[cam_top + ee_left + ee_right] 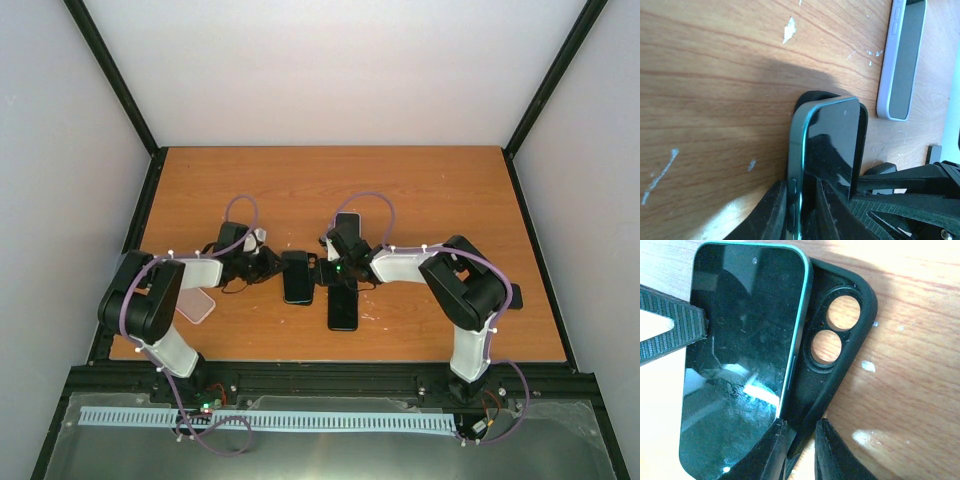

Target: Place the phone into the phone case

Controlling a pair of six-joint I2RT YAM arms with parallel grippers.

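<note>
The dark phone [297, 277] with a teal rim lies skewed over the black phone case [840, 340] at the table's middle. The case's side with the two camera holes stays uncovered. My left gripper [272, 266] is shut on the phone's long edge, as the left wrist view [802, 200] shows on the phone [832, 145]. My right gripper [322, 270] is shut on the case's side wall, seen in the right wrist view [800, 435] beside the phone [740, 365]. The case's rim [863, 117] shows behind the phone.
A second black phone [342, 305] lies just right of the case, under the right arm. Another phone [347, 222] lies behind the right wrist. A pink case [195, 305] lies by the left arm. A phone with a pale lilac rim [902, 55] shows in the left wrist view.
</note>
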